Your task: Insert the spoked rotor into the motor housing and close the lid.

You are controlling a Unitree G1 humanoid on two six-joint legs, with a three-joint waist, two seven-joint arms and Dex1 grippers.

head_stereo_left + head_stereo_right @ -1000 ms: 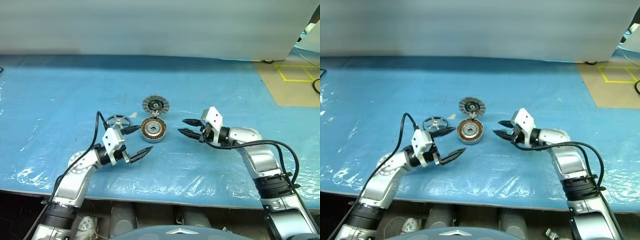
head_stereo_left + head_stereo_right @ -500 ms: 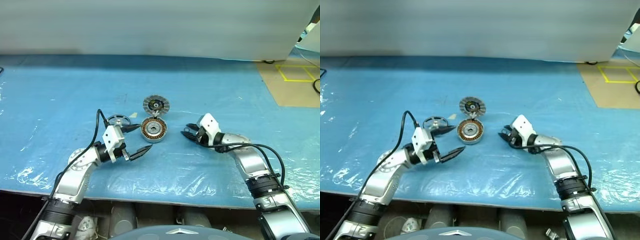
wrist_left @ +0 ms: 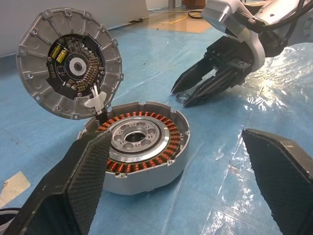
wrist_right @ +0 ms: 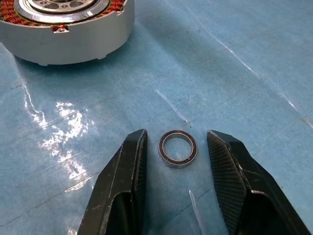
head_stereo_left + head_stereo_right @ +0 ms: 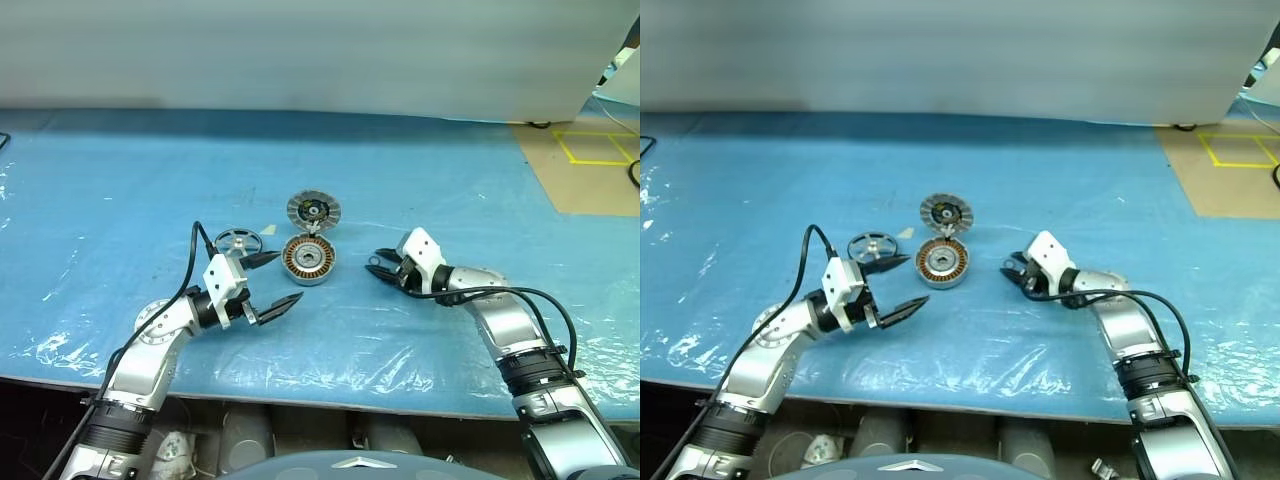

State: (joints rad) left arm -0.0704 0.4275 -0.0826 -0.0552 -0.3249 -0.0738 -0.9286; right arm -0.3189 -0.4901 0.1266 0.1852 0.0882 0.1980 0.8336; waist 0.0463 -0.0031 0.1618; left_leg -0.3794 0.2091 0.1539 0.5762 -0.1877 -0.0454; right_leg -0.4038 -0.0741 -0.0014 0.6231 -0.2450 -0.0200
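Note:
The motor housing (image 5: 308, 260), a round puck with copper windings, sits mid-table. Its ribbed lid (image 5: 313, 211) stands tilted up at the housing's far edge, showing a dark circuit face (image 3: 68, 63). The spoked rotor (image 5: 237, 241) lies flat to the housing's left. My left gripper (image 5: 288, 277) is open, level, just left of and nearer than the housing (image 3: 142, 147). My right gripper (image 5: 372, 261) is open, low over the mat to the housing's right. Its fingers (image 4: 132, 161) straddle a small dark ring (image 4: 177, 148) lying flat, with a gap on each side.
A blue mat under wrinkled clear film (image 5: 120, 190) covers the table. Its front edge (image 5: 330, 405) runs close below both arms. A small pale scrap (image 5: 268, 229) lies beside the rotor. Brown floor with yellow tape (image 5: 590, 150) is at far right.
My right gripper has come down toward the mat, and its fingertips now sit on either side of the small ring. The left gripper and the motor parts have stayed put.

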